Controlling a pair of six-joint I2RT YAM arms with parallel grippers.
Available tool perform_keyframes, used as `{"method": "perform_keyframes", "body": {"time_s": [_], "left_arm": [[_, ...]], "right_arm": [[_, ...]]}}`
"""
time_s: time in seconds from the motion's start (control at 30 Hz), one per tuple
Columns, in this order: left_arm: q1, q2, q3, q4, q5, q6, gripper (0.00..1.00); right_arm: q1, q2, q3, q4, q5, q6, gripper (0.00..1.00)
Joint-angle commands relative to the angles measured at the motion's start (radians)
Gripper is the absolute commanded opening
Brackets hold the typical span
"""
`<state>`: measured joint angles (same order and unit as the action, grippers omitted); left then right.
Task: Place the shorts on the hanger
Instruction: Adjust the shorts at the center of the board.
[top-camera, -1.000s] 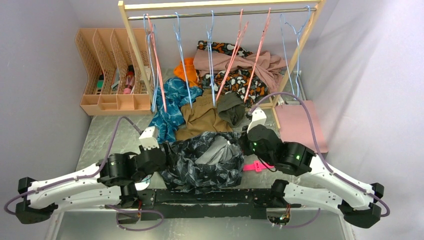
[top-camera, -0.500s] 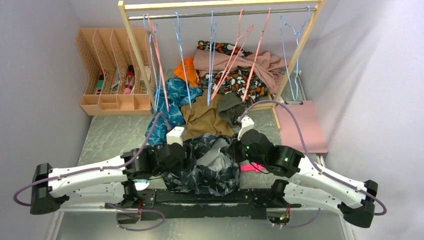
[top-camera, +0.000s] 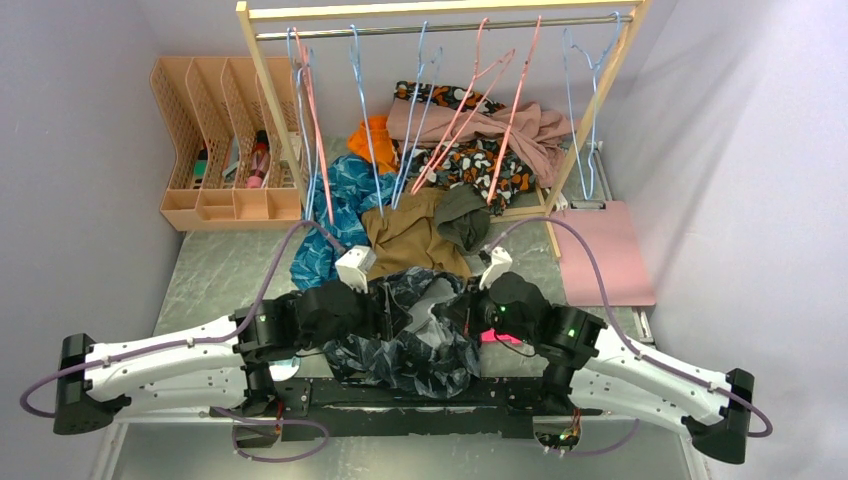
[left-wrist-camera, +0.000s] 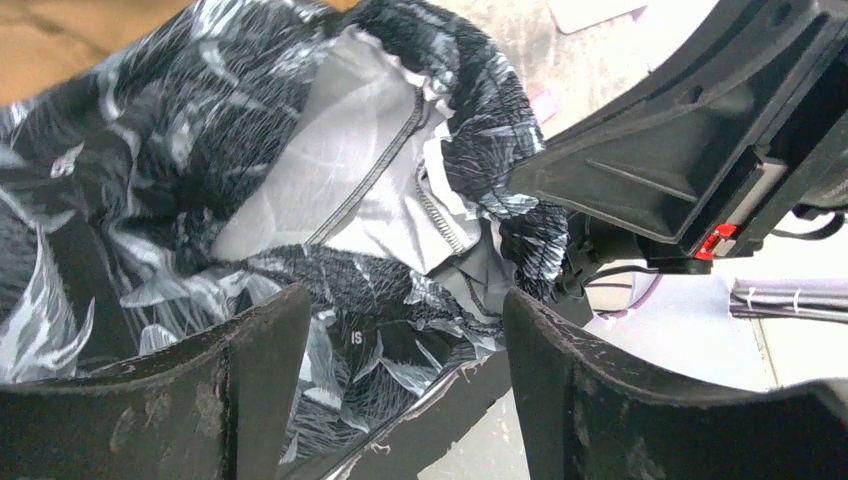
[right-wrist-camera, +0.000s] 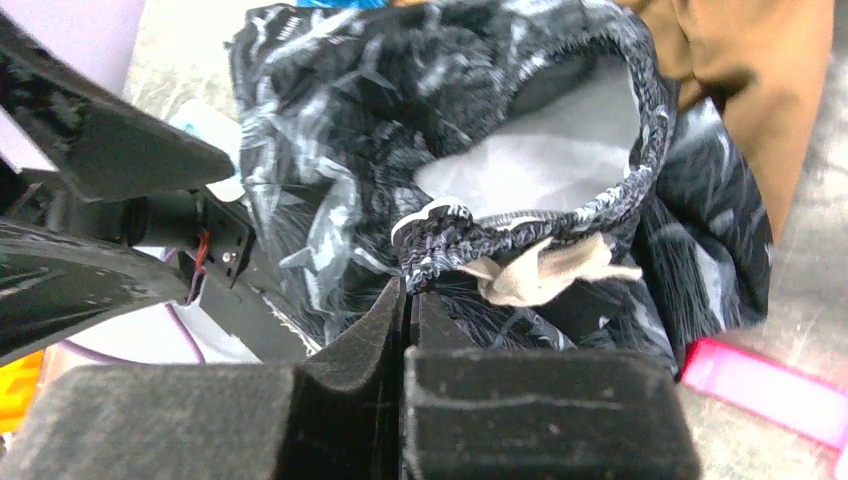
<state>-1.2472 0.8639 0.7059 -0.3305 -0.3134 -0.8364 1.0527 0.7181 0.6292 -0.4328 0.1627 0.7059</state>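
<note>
The dark leaf-print shorts (top-camera: 410, 345) lie bunched on the table between my two arms, waistband up and pale lining showing (left-wrist-camera: 330, 170). My right gripper (right-wrist-camera: 412, 290) is shut, pinching the waistband edge (right-wrist-camera: 440, 235) beside the white drawstring (right-wrist-camera: 545, 270). In the top view, the right gripper (top-camera: 464, 310) sits at the shorts' right side. My left gripper (left-wrist-camera: 400, 345) is open, its fingers (left-wrist-camera: 255, 370) straddling the printed fabric on the shorts' left side (top-camera: 385, 312). A light-blue hanger (top-camera: 365, 110) hangs on the rail with others alike, far from both grippers.
A wooden rack (top-camera: 268, 110) stands at the back with pink hangers (top-camera: 512, 110). Below it lie a teal garment (top-camera: 335, 215), a brown garment (top-camera: 405, 235) and other clothes. A peach file organiser (top-camera: 215, 140) is back left, a pink board (top-camera: 605, 250) right, a pink object (right-wrist-camera: 770, 390) beside the shorts.
My left arm has swung right onto the shorts' left side. The right gripper has drawn the waistband left and nearer. Some hangers on the rail have swung.
</note>
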Motion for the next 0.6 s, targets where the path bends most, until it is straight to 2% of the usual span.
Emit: {"method": "perform_keyframes", "body": {"time_s": [0.0,0.2,0.3,0.47,0.57], "left_arm": [[-0.003,0.023,-0.022,-0.142,-0.060,-0.200,0.74],[-0.010,0.036,-0.068,-0.251,0.004,-0.417,0.69],[-0.016,0.053,-0.067,-0.276,0.020,-0.450,0.70],[-0.018,0.169,-0.062,-0.375,-0.019,-0.479,0.70],[-0.016,0.209,-0.055,-0.405,-0.085,-0.484,0.59]], "right_arm": [[-0.003,-0.044,-0.085,-0.004,0.059,0.178,0.00],[-0.002,-0.057,-0.165,0.020,0.043,0.260,0.00],[-0.002,-0.031,-0.154,0.026,0.044,0.244,0.00],[-0.001,-0.015,-0.151,0.042,0.044,0.226,0.00],[0.000,-0.029,-0.162,0.065,0.026,0.217,0.00]]}}
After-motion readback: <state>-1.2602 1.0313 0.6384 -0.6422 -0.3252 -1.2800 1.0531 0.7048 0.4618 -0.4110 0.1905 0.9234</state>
